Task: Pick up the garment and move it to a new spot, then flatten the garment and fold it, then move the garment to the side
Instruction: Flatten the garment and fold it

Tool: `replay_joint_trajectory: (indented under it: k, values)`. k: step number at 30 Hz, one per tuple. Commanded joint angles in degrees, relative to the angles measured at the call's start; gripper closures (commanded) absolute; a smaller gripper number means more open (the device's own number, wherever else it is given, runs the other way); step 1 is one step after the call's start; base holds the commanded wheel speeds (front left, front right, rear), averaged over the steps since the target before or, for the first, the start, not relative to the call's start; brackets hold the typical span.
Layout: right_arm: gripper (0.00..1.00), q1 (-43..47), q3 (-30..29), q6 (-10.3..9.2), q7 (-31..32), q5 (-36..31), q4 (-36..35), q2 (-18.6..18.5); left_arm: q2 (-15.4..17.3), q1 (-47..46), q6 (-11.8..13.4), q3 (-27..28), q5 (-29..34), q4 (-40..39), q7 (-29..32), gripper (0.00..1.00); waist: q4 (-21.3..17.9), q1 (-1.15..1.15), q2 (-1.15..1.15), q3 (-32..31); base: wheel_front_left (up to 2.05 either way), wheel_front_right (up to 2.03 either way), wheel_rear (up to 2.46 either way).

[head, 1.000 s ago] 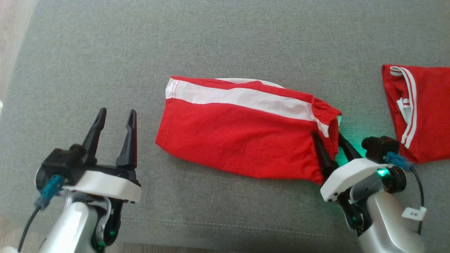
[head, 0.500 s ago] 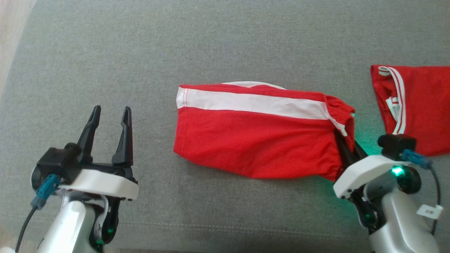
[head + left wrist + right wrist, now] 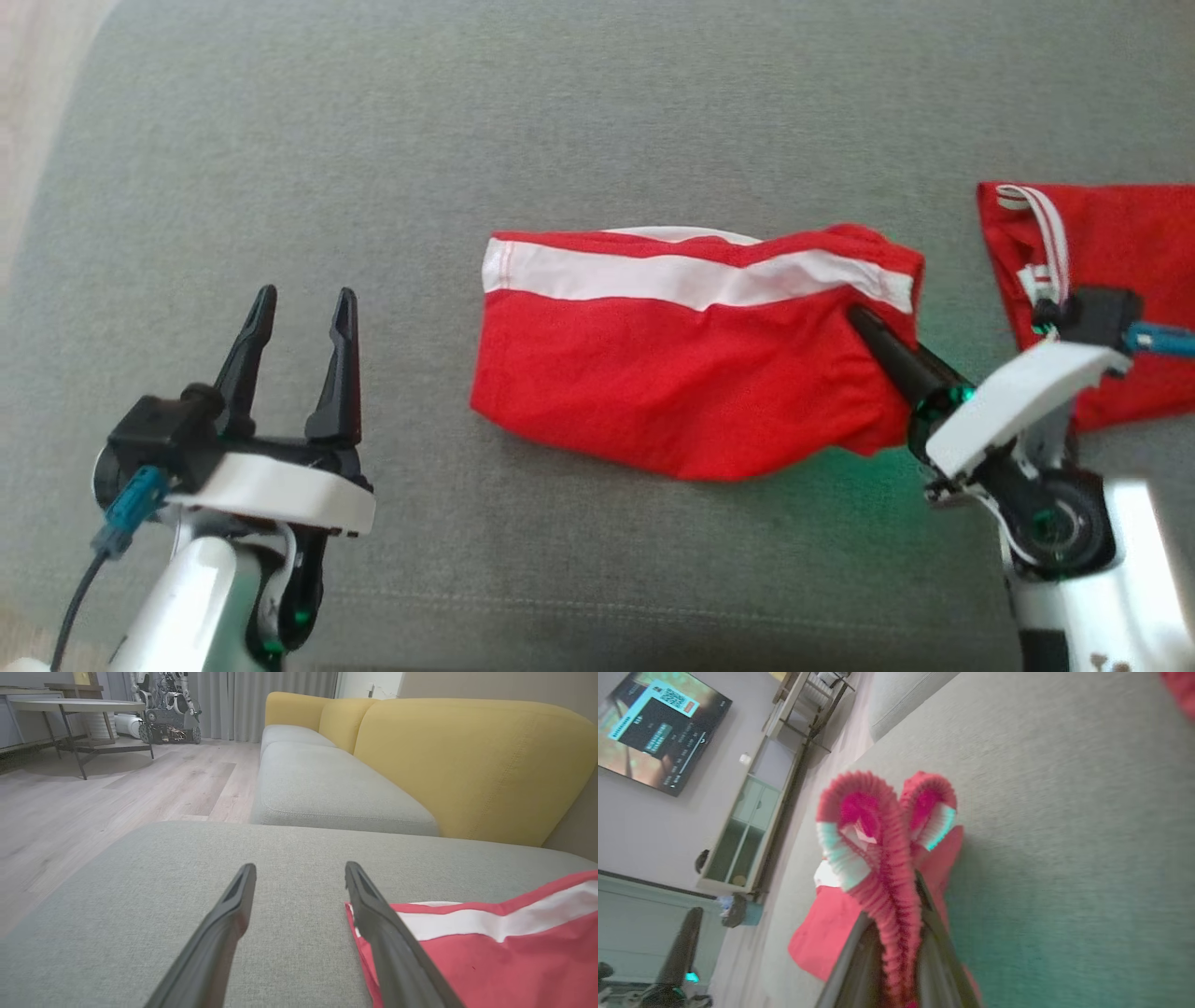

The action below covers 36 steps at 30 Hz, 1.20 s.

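Note:
The garment is a pair of red shorts with a white side stripe, folded and lying on the grey cushion. My right gripper is shut on its gathered waistband at the right end, and that end is lifted and bunched. The right wrist view shows the ribbed waistband pinched between the two dark fingers. My left gripper stands open at the lower left, well clear of the shorts; in the left wrist view the garment lies just right of my right-hand finger.
A second red garment with white trim lies at the right edge, just behind my right wrist. A yellow-backed sofa stands beyond the cushion, with wooden floor to the left.
My right gripper has closed on the waistband and swung up and right, lifting and bunching that end of the shorts. The left gripper has stayed open in place.

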Motion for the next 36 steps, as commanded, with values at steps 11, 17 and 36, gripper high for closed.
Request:
replay_joint_trajectory:
  k: [11,17,36]
  values:
    - [1.0,-12.4,17.3,-0.04,-5.3,13.1,8.4,0.6,-1.0,-3.8,-1.2,2.0,1.1,-0.6,-0.3,0.0,7.0,0.0,0.0,1.3,0.0,0.0,0.0]
    - [1.0,-19.1,26.6,-0.04,-14.5,16.0,19.9,0.6,-2.3,-4.3,-2.3,2.3,1.3,0.4,-0.3,0.0,10.0,0.0,0.0,2.0,0.0,0.0,0.0]
    - [0.0,-26.6,40.0,-0.04,-36.0,18.0,25.7,-0.4,-3.7,-3.4,-4.0,4.8,3.5,1.6,-0.3,0.0,7.4,0.0,0.0,1.0,0.0,0.0,0.0]
